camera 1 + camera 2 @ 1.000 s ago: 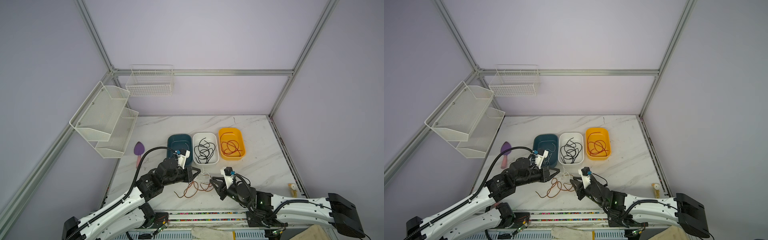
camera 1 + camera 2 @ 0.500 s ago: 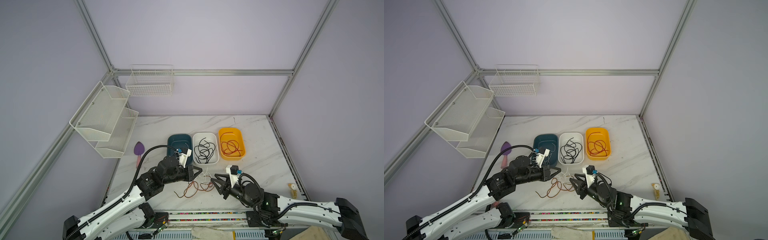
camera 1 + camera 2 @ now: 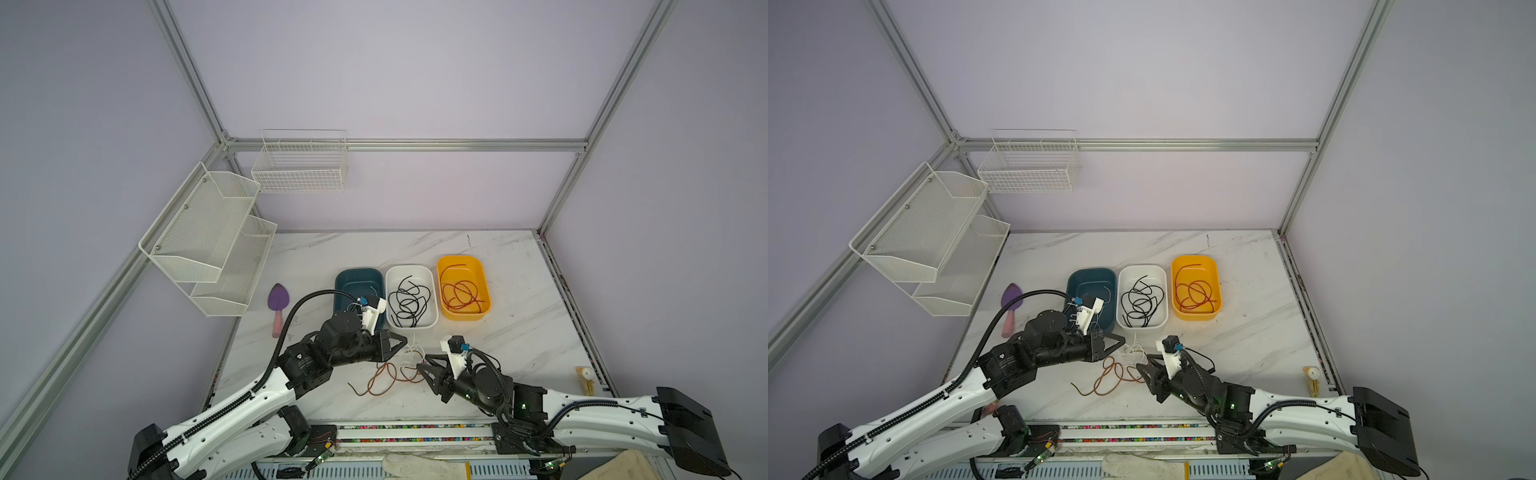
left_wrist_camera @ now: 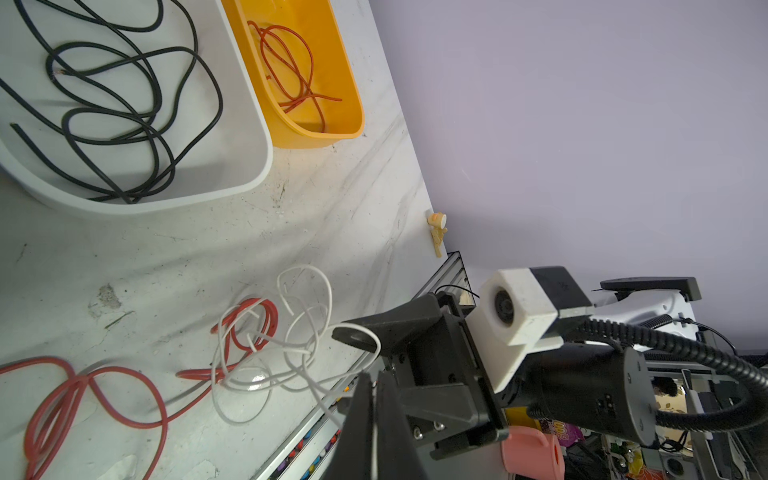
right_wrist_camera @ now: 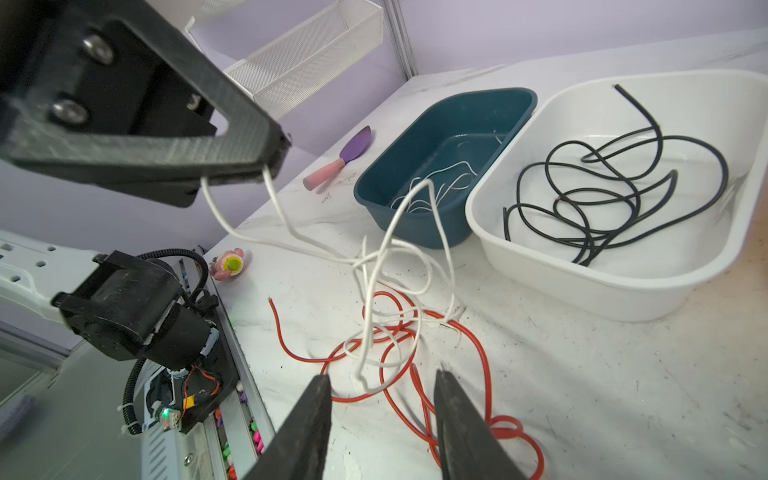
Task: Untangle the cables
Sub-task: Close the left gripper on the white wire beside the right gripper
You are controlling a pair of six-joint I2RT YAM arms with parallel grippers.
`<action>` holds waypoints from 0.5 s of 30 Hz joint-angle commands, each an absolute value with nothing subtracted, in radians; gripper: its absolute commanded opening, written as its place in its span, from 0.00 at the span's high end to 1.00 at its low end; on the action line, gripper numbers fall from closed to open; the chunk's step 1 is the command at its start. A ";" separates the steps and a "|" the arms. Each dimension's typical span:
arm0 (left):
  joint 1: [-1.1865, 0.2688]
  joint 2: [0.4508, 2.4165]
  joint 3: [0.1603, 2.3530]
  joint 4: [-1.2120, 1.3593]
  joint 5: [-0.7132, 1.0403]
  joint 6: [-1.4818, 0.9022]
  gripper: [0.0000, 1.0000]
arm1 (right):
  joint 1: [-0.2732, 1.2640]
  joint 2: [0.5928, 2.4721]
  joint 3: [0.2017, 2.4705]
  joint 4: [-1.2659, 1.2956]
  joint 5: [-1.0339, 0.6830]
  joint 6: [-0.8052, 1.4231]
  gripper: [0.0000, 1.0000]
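Note:
On the marble table, a red cable [image 3: 380,380] [image 3: 1108,376] and a white cable [image 3: 411,353] [image 3: 1133,351] lie tangled near the front edge. My left gripper [image 3: 403,341] [image 4: 375,376] [image 5: 272,166] is shut on a strand of the white cable [image 5: 374,266], lifting it off the tangle. Facing it from the right, my right gripper [image 3: 422,363] [image 5: 382,376] is open. Its fingers stand on either side of loops of red cable [image 5: 390,365] and white cable, touching neither. Other cables lie in the bins: black [image 3: 409,301], red [image 3: 461,291], white [image 5: 432,183].
A blue bin [image 3: 358,274], a white bin [image 3: 409,269] and a yellow bin [image 3: 484,274] stand in a row behind the tangle. A purple trowel [image 3: 277,303] lies to the left. Wire shelves [image 3: 208,241] and a wire basket [image 3: 301,166] hang on the walls. A small toy [image 3: 586,378] sits at the right edge.
The right gripper's jaws have opened wider and it has shifted slightly toward the tangle. The left gripper has kept its grip and place.

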State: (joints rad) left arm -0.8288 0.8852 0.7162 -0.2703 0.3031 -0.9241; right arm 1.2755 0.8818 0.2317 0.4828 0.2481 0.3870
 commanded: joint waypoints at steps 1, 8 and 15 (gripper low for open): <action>-0.839 0.865 0.730 -0.206 0.318 -0.932 1.00 | 1.279 0.890 0.258 0.528 0.252 0.383 0.59; -0.847 0.878 0.706 -0.167 0.324 -0.952 1.00 | 1.280 0.847 0.233 0.548 0.281 0.382 0.66; -0.861 0.871 0.699 -0.147 0.310 -0.956 1.00 | 1.280 0.838 0.230 0.540 0.299 0.382 0.80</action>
